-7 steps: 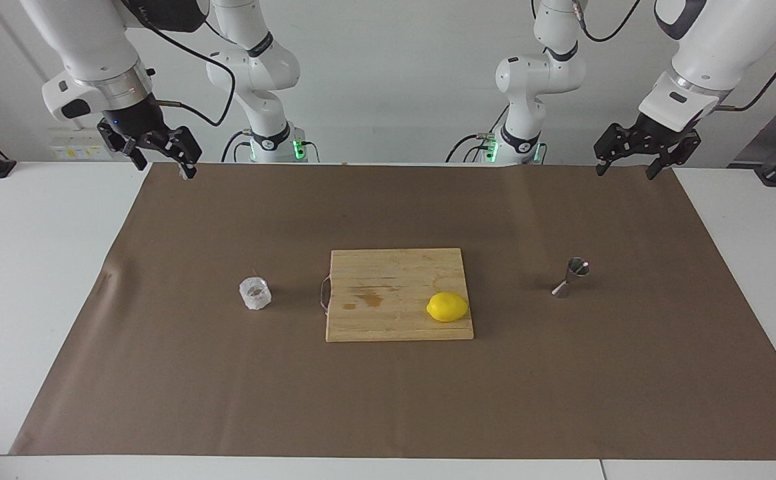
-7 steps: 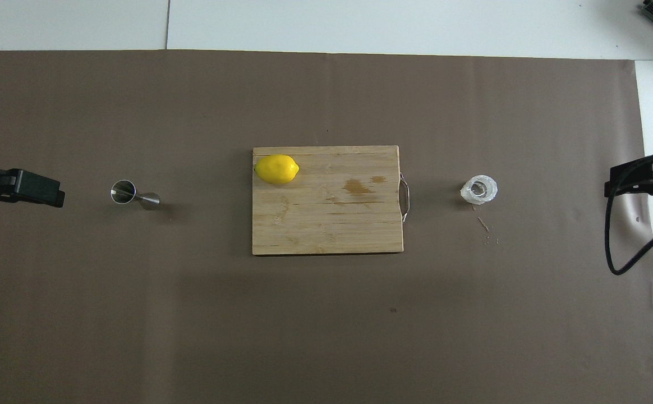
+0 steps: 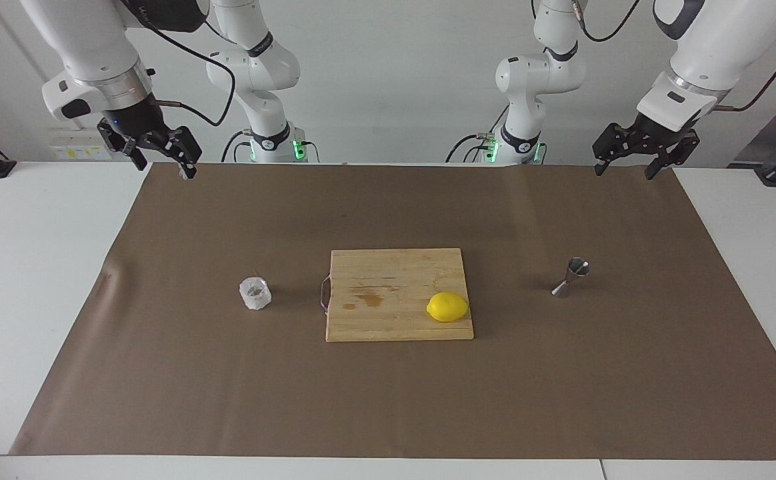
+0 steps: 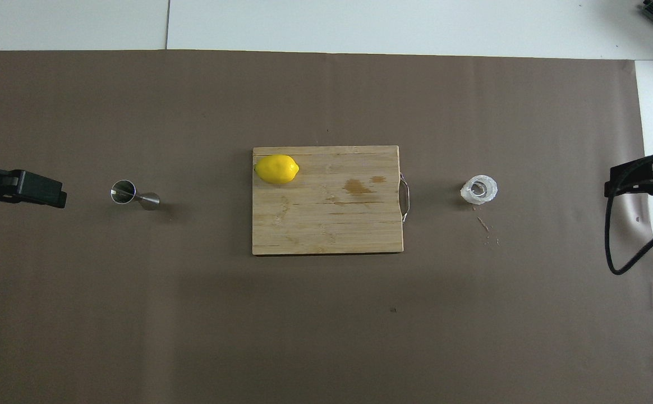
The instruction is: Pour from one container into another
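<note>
left gripper [image 3: 627, 168] nudged; faceted glass cup [image 3: 255, 294], steel jigger [image 3: 571, 277] untouched.

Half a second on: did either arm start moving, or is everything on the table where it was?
Only a slight shift: the left gripper, raised over the left arm's end of the brown mat, edged a little; it holds nothing. The right gripper stays raised at the right arm's end, empty. The glass cup, jigger, cutting board and lemon have not moved.
</note>
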Robot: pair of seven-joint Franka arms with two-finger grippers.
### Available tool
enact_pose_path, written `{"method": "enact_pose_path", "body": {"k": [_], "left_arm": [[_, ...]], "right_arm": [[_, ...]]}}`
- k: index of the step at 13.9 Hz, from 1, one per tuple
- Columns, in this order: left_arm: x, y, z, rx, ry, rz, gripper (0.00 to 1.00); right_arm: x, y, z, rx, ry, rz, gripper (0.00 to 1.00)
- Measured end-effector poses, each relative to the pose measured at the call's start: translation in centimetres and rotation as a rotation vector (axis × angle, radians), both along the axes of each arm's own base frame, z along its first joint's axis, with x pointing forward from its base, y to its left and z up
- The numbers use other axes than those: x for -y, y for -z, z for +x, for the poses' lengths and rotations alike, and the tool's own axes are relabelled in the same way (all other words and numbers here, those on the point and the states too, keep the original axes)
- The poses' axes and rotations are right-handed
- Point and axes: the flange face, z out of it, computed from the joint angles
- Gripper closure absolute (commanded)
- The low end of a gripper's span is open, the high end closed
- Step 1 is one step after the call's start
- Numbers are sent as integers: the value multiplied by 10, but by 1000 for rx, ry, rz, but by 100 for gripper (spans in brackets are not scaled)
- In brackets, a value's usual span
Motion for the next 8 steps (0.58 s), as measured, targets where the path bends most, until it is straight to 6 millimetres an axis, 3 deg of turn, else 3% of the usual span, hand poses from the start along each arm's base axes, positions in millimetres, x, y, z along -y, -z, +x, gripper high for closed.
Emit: {"method": "enact_pose_path", "body": {"k": [5,8], "left_arm": [[-4,8,-3,-18,-9,2,0],[-21,20,-1,-43,-42,-2,0]], "right_arm": [[0,0,0,0,0,0,0],[0,0,0,0,0,0,0]]}}
